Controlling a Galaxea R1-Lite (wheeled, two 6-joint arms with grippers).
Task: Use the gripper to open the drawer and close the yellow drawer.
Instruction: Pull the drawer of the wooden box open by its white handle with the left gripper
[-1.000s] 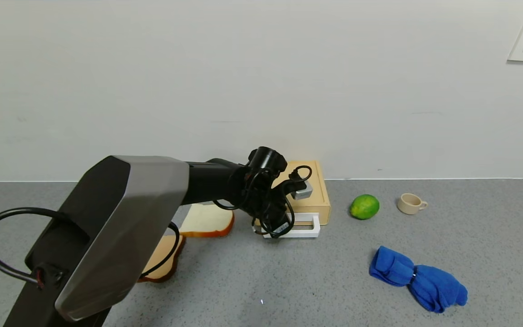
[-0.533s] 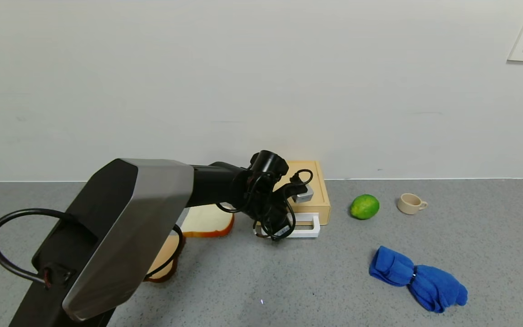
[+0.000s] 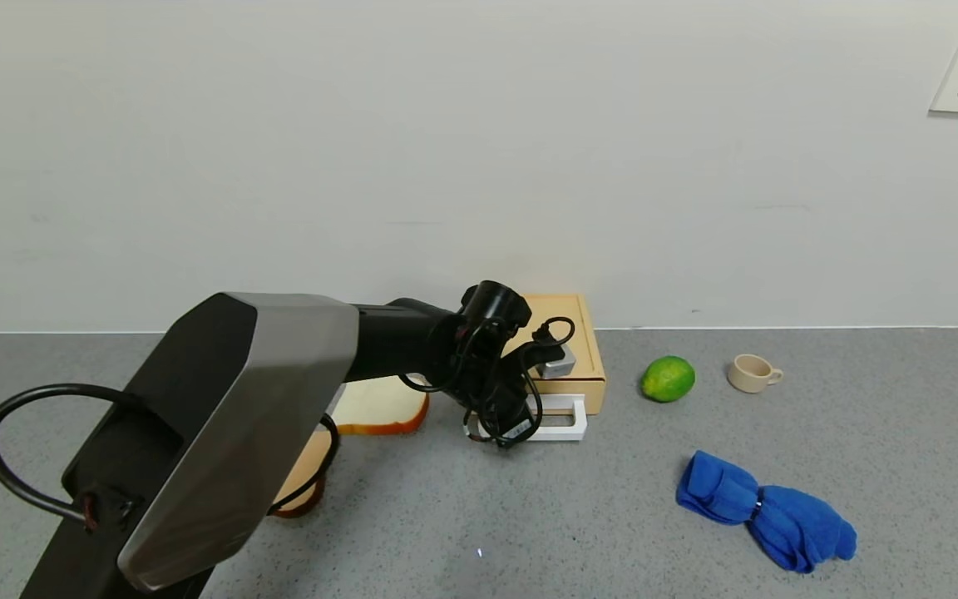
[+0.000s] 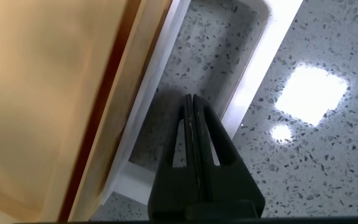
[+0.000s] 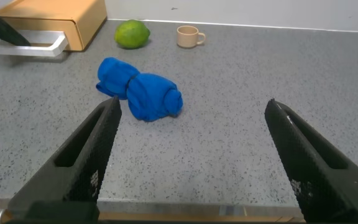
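A grey speckled desk [image 3: 529, 516] runs up to a plain white wall. At the back, against the wall, sits the drawer [image 3: 575, 353], a flat pale yellow-tan box with a white loop handle [image 3: 560, 418] jutting toward the robot. The drawer front stands slightly out from the box.

The left gripper [image 3: 502, 426], on a bulky black-and-grey arm with looping cables, reaches in from the robot's left and sits low at the handle. In the left wrist view its fingers [image 4: 192, 134] are pressed together (no gap between them) and poke down inside the handle's white loop [image 4: 253, 74], with the drawer's tan front [image 4: 61, 93] just beside.

Two bread slices lie on the robot's left of the drawer: one [image 3: 379, 406] just beside it, one [image 3: 300, 478] nearer the robot, partly hidden by the arm. On the other side are a lime [image 3: 668, 378], then a small beige cup [image 3: 752, 373], and nearer the robot a crumpled blue cloth [image 3: 766, 509].

The right gripper [image 5: 194, 155] hovers spread wide above the desk, well apart from the drawer, with the cloth beyond it
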